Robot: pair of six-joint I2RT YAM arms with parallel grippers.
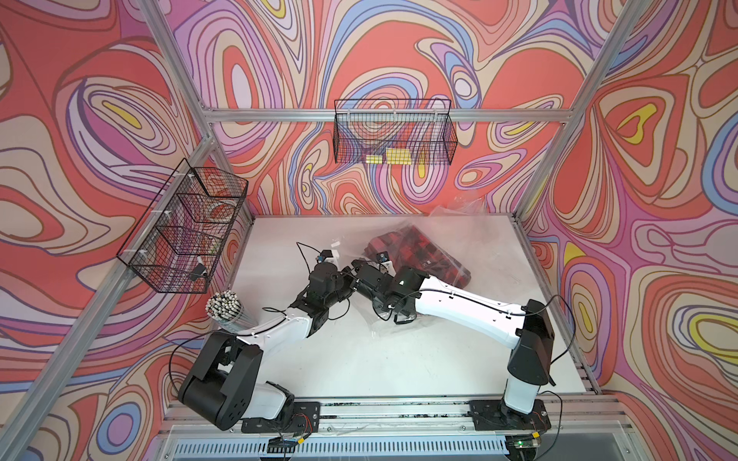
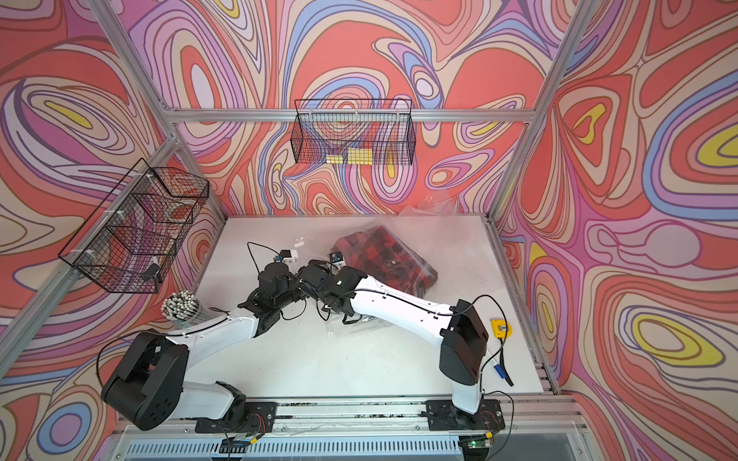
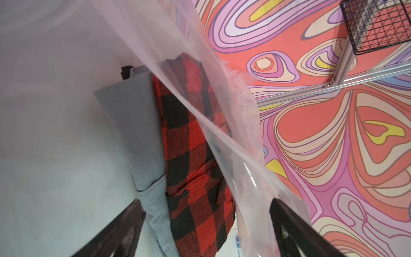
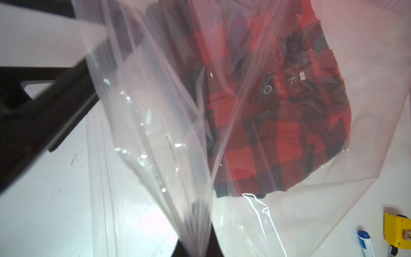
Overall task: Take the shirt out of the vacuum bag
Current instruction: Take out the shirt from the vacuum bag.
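A white bench [image 1: 359,359] stands inside walls covered in swirling red, pink and lilac patterns, with two robot arms reaching from its near edge toward the middle. A clear, crinkly vacuum bag [image 1: 459,215] lies on the right half of the bench, toward the back. Inside it is a folded red-and-black checked shirt [image 1: 423,251] with a grey lining. The right gripper [image 4: 196,240] has its jaws pressed together on a gathered fold of the bag's film, which it holds up off the bench. The left gripper [image 3: 206,200] has its jaws spread wide, with the shirt beyond them. A sheet of the bag's plastic drapes over one finger, and this gripper seems to be inside the bag's mouth, though the film makes that hard to judge. A yellow tool [image 2: 500,328] and a pen [image 2: 499,369] lie near the bench's right edge, apart from the bag.
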